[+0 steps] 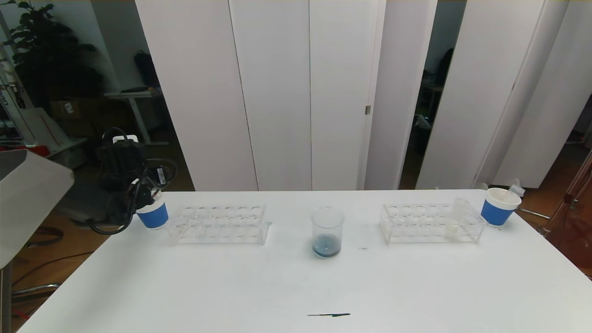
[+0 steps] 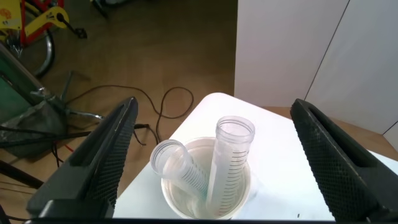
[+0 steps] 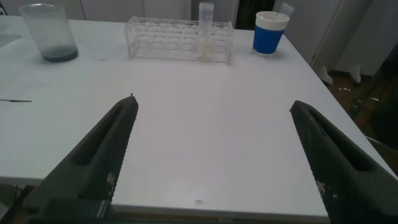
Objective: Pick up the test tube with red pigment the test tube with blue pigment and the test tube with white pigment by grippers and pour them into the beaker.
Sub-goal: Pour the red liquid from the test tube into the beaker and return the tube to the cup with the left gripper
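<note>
The beaker (image 1: 327, 230) stands mid-table with dark blue liquid at its bottom; it also shows in the right wrist view (image 3: 50, 34). The test tube with white pigment (image 1: 455, 221) stands upright in the right rack (image 1: 416, 225), also seen in the right wrist view (image 3: 206, 31). My left gripper (image 1: 134, 194) is open just above the left paper cup (image 2: 205, 193), which holds two empty clear tubes (image 2: 230, 155). My right gripper (image 3: 212, 102) is open and empty above the table's near right part, out of the head view. No tube with blue or red liquid is in view.
The left rack (image 1: 217, 225) holds no tubes. A second blue-banded paper cup (image 1: 498, 206) stands at the far right corner. A dark streak (image 1: 328, 315) lies on the table (image 1: 231, 286) near the front edge. White partitions stand behind.
</note>
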Motion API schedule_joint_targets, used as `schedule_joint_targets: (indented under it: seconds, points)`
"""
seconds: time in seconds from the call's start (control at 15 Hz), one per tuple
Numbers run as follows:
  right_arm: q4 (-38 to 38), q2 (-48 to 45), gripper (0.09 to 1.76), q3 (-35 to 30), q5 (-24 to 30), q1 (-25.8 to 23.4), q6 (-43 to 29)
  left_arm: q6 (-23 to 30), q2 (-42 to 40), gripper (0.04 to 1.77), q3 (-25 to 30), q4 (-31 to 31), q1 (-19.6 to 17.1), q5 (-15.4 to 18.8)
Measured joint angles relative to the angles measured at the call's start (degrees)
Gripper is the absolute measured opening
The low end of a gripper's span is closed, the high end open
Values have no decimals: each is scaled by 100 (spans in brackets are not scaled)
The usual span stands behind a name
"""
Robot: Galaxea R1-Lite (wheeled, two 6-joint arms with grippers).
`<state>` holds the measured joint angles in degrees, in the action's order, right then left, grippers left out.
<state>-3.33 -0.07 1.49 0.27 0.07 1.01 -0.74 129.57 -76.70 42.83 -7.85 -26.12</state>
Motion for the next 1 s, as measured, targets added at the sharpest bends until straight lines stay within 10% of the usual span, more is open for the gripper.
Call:
schedule_joint_targets:
  seconds: [0.4,1.0]
  points:
    - [2,0,175,0,-2,0,0,-399,-1731,175,918,-240,63,28]
    - [0,0,175,0,0,0,0,-499,-5901,175,4240,-1320,251,551]
